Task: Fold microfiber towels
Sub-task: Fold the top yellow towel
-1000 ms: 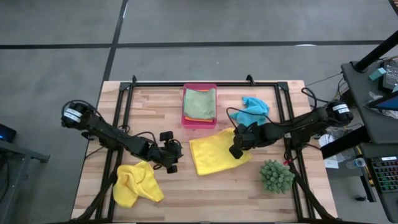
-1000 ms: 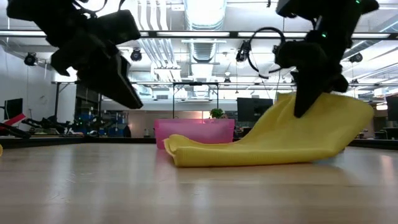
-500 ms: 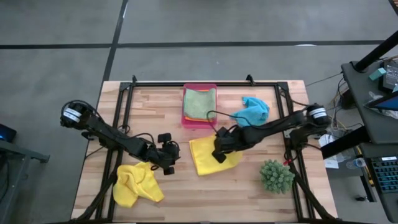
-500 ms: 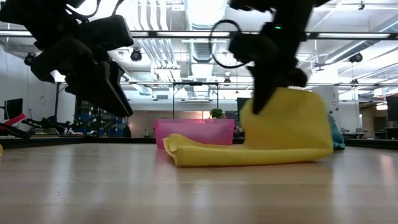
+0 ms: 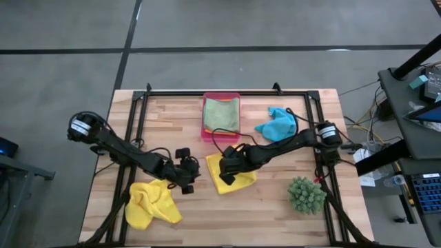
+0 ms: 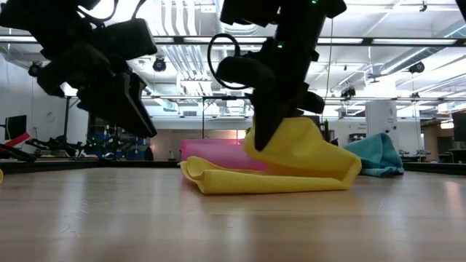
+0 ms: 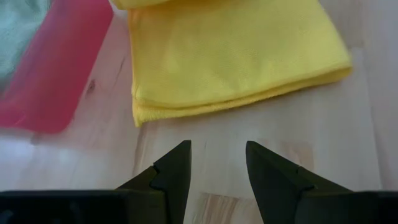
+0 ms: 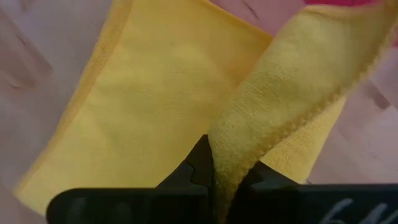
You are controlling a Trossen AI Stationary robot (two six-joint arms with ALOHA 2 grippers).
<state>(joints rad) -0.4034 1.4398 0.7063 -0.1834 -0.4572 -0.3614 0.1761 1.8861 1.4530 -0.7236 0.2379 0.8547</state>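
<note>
Two arms were over the table, but only the right gripper [image 5: 227,167] had moved in the last second: it had swept from the far edge of the yellow towel [image 5: 234,177] across toward the left arm, dragging that edge with it. The cloth, which had lain wide and nearly flat, now sat as a narrower doubled pad, so the half-fold looked close to finished and only the setting down and letting go seemed left. Its fingers were pressed together on the hem; in the right wrist view the fuzzy, nubbed edge stood up straight out of the pinch, with the flat lower layer spread just beyond the tips. From table height the lifted flap draped in a soft hump below the gripper, over a rolled, rounded fold line. The left gripper [image 5: 186,176] had stayed put, its fingers spread and holding nothing, the thick stitched edge of the same towel lying just ahead of its tips, apart from them. Nearer the front and to the left of those fingers, a second yellow towel [image 5: 151,203] lay crumpled. Well beyond the right fingers, the turquoise towel [image 5: 278,124] sat in a loose peak, and a light green towel [image 5: 221,114] lay folded flat in the hard, glossy pink tray [image 5: 204,134].
</note>
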